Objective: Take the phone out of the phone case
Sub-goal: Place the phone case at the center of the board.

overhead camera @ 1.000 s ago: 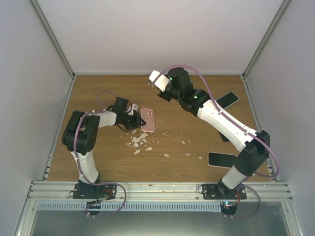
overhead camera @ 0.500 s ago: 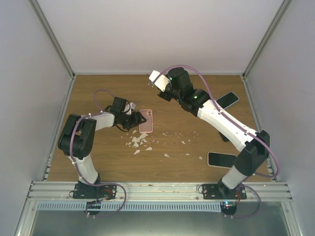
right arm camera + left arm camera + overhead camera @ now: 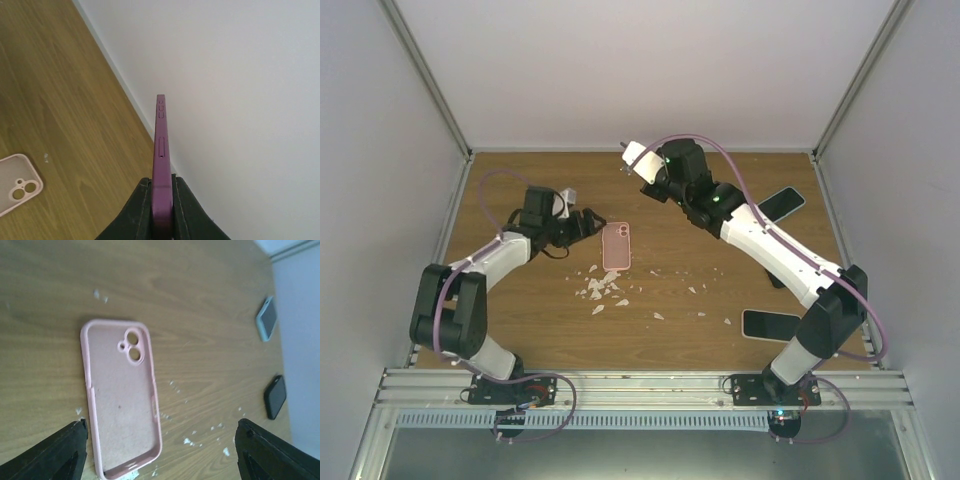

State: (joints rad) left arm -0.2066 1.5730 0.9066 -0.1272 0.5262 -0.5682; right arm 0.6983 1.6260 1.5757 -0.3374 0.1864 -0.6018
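A: Two arms, top view first. Left gripper (image 3: 582,222)?
B: Jaws spread wide, holding nothing. It points at the pink case (image 3: 617,246), just beside it but apart.
A: And the case?
B: Flat on the table (image 3: 550,330), about the middle. White flakes (image 3: 603,288) are scattered near its front end.
A: Right gripper (image 3: 642,165)?
B: Raised near the back wall (image 3: 640,70), clamped on the phone (image 3: 635,154), well apart from the pink case. Off to the right lie a slanted phone (image 3: 783,203) and a black phone (image 3: 770,324).
A: Left wrist view.
B: Pink case lies hollow side up, an empty shell, camera cut-outs (image 3: 132,347) at its far end. Dark fingers (image 3: 67,452) sit in both lower corners, wide apart, the case's near end between them.
A: Any lettering?
B: Can't read any on it; too small to tell.
A: Right wrist view.
B: Purple phone seen edge-on, pinched at its lower end between both fingers. Side buttons (image 3: 160,111) face the camera, white wall behind. One corner of the pink case shows on the wood below.
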